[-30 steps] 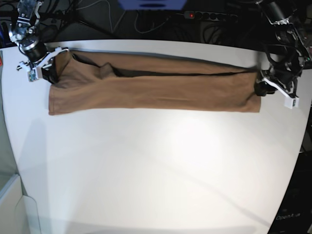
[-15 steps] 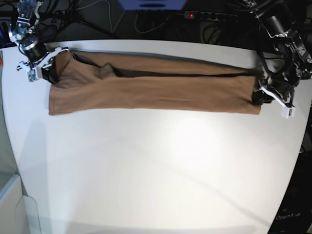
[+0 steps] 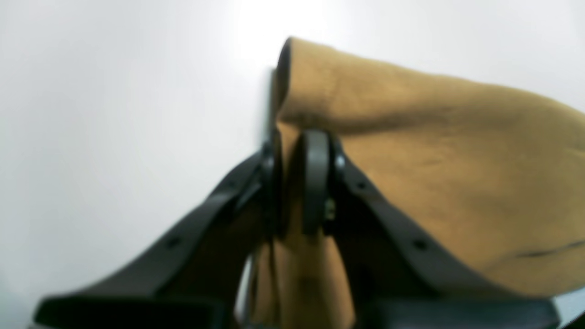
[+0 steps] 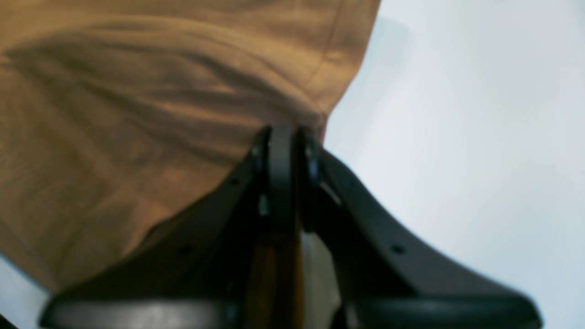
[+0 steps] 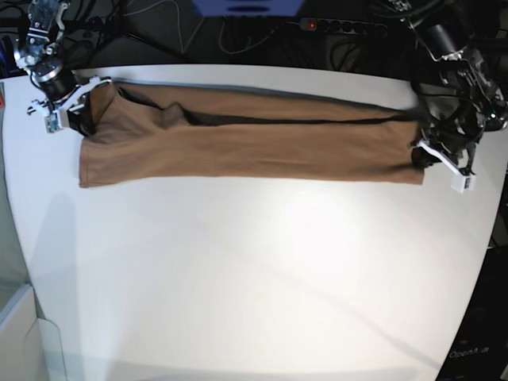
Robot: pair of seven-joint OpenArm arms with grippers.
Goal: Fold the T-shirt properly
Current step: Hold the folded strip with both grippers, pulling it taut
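At far-right edge of white tabletop [image 5: 254, 278], left pincer [image 5: 426, 155] now nipped shut on end of plain tan-brown cotton T-shirt [image 5: 246, 135], gaping a second ago. Right pincer [image 5: 73, 111] stays clamped on opposite end. Shirt lies as long band across tabletop's far side; both ends held, ready for next fold.

The T-shirt [image 5: 246, 147] is a plain tan-brown with no print, darker along the slit of shadow running through its middle. In the wrist views it looks a warmer ochre. The surface [image 5: 254, 270] is plain white with soft grey shadows. The left hand [image 3: 292, 183] and the right hand [image 4: 288, 178] have black fingers; their outer shells in the base view are white.
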